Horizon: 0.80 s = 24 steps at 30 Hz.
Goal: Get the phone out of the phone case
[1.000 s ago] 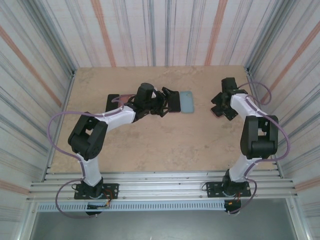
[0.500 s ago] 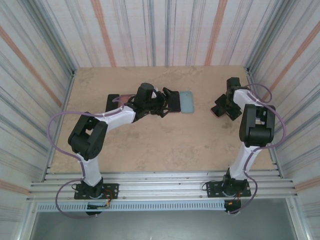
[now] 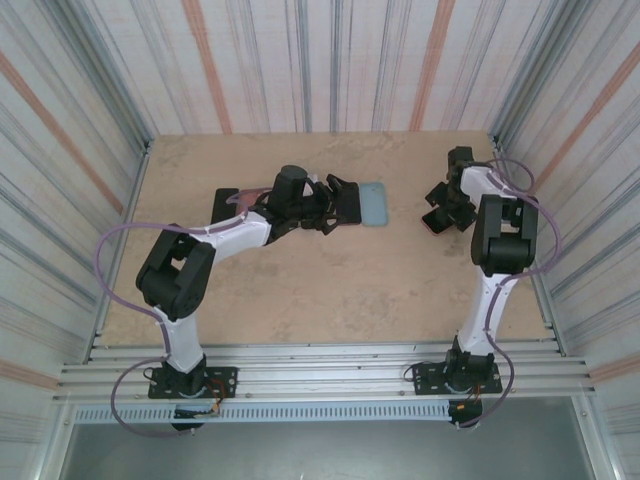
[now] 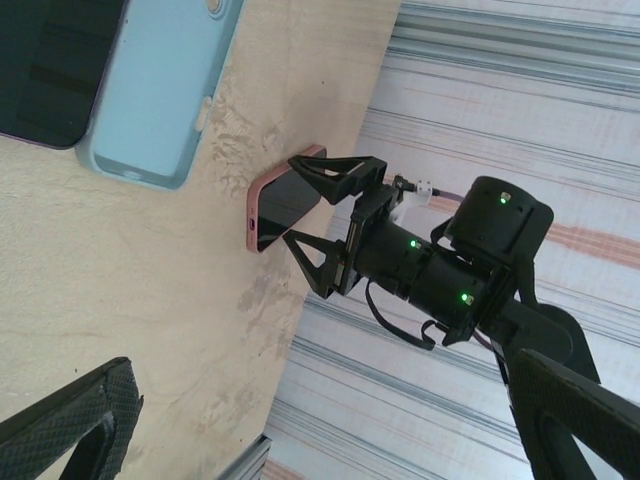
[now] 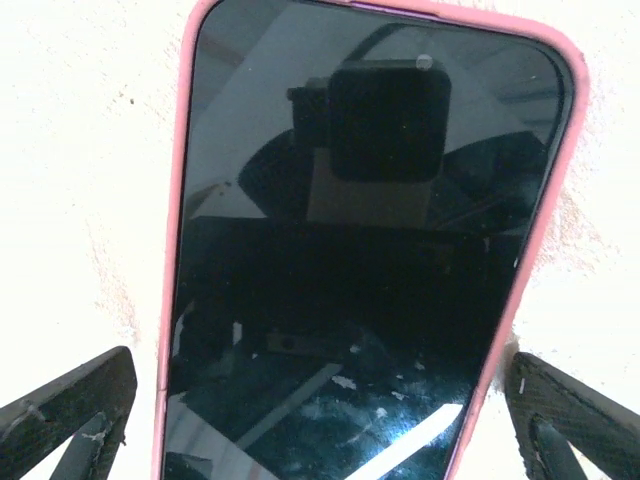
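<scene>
Straddling pink-cased phone (image 5: 365, 250), right gripper (image 5: 315, 415) spread wide (screen up).

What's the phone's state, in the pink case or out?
In. The pink case rims the phone along both sides of its dark screen.

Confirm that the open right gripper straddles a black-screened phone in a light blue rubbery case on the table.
Not quite: the rubbery case on the black-screened phone under the open right gripper is pink, not light blue, as the right wrist view shows.
</scene>
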{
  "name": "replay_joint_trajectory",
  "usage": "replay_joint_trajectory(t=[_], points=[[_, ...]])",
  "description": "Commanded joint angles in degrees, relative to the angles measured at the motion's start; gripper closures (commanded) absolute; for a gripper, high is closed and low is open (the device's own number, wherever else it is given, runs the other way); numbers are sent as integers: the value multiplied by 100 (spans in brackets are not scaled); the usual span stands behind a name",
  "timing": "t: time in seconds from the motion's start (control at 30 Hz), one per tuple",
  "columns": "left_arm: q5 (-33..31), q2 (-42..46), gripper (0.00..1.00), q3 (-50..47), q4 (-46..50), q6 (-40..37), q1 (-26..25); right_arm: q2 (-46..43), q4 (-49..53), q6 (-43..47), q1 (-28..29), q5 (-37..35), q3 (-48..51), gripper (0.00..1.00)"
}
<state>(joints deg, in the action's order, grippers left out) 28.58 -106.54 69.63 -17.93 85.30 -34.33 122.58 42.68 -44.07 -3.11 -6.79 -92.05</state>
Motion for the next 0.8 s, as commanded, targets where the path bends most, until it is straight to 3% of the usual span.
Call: replay_joint_trajectory(t=[0.0,0.13,0.33,0.67,0.77], points=[[136,129,1,42,-114,-37,4,339,619,212,155,-376,-364,5],[201,108,1,71,-86,-39,6,769,1216,47,202,-506,-822,6],[227,97,1,94,-69,-61,10,917,1243,-125,198,-447,-883,10],[338,63,1,144,-88,-72,40,737,1066,-34,128,-218,-780,37],[341,56,1,140,-105,-75,64,544,994,113,126,-164,-666,39]])
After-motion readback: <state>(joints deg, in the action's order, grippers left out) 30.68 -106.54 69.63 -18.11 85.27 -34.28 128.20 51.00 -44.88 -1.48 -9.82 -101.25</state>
